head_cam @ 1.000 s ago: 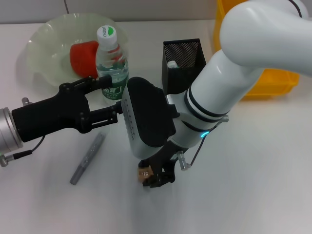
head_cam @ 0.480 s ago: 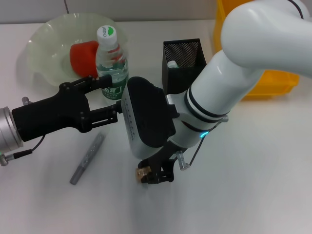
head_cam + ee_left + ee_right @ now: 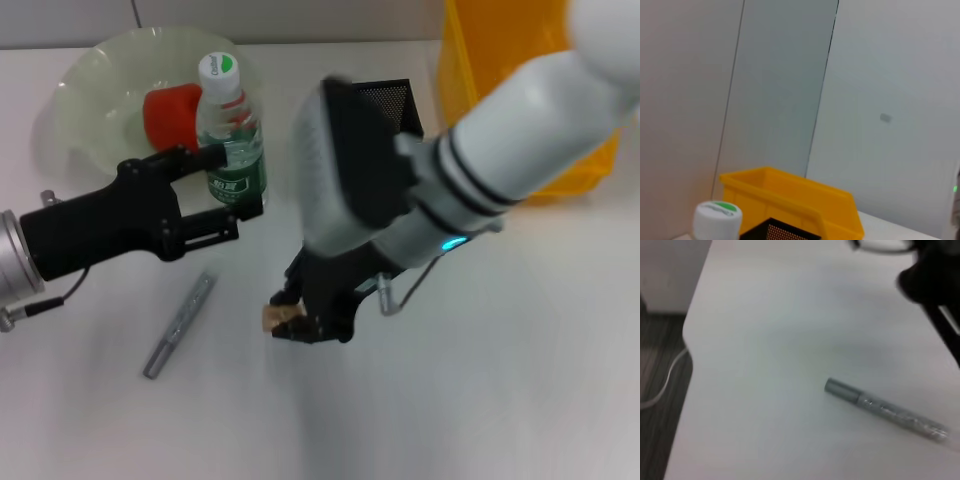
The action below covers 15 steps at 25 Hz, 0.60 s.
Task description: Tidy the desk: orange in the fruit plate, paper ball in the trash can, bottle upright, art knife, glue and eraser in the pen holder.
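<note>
On the worktop [image 3: 520,380] our right pincer [image 3: 296,322] grips the eraser [image 3: 283,317]; our left pincer [image 3: 232,190] stands open by the upright bottle [image 3: 230,130]. The orange [image 3: 172,112] sits in the fruit plate [image 3: 85,85]; the grey art knife [image 3: 180,324] is left.

Head cam looks down; shares grey pen [image 3: 180,324] w/ right wrist cam.

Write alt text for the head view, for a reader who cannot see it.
The right tool holds the tan eraser above the white desk, near the black pen holder. The left tool is at the upright bottle, with the orange in the fruit plate.
</note>
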{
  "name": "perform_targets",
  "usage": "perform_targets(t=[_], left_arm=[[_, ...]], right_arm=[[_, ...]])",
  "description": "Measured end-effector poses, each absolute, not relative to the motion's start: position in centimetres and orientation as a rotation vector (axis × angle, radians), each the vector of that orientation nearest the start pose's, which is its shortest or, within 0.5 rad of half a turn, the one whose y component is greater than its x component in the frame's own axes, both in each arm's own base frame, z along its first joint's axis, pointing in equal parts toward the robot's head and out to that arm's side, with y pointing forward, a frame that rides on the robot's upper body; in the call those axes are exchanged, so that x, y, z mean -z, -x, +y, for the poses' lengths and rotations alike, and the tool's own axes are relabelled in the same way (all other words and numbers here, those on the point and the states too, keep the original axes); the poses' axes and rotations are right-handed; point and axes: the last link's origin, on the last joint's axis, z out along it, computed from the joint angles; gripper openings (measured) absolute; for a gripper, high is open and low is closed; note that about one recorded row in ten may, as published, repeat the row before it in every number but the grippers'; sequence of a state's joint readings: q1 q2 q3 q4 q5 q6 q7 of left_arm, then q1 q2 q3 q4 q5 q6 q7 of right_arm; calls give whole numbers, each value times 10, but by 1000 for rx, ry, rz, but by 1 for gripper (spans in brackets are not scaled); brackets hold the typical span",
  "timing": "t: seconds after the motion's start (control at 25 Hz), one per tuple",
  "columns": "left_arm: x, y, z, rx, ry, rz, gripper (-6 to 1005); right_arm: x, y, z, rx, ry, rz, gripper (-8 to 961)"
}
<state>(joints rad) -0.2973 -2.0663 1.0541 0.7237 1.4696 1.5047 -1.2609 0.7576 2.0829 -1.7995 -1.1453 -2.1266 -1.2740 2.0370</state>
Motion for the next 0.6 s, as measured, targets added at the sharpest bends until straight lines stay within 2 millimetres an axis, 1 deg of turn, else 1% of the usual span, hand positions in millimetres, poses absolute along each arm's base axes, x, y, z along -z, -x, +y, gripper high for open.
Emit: perform_targets(t=[0.08,0.12,0.16,0.24,0.28,0.32,0.36,0.44,0.48,0.52,0.56,0.6], left_arm=[[-5,263,299,977,2543,-523,809],[-6,262,301,982,2541,-519,809],[-6,260,302,984,2542,-515,809],[-6,259,303,986,2543,-511,809],[-5,258,304,988,2545,-507,809],[-5,257,305,990,2545,-504,809],[-5,257,305,990,2545,-504,809],[-4,256,306,990,2545,-504,809],[-4,256,306,990,2545,-504,808],[-4,256,306,990,2545,-504,808],[-4,256,306,990,2545,-504,808],[-4,256,306,990,2545,-503,808]], right_arm=[[95,-102,321,191,3134,-42,252],[83,-107,318,117,3109,12,252],[83,-107,318,117,3109,12,253],[72,-113,317,58,3077,63,253],[66,-114,317,28,3054,92,253],[52,-119,320,-31,2999,187,254],[52,-119,320,-31,2999,187,254],[37,-125,324,-115,2944,284,254],[29,-128,326,-180,2921,327,255],[15,-134,326,-328,2881,380,255],[15,-134,326,-328,2881,380,255],[8,-138,326,-405,2862,395,256]])
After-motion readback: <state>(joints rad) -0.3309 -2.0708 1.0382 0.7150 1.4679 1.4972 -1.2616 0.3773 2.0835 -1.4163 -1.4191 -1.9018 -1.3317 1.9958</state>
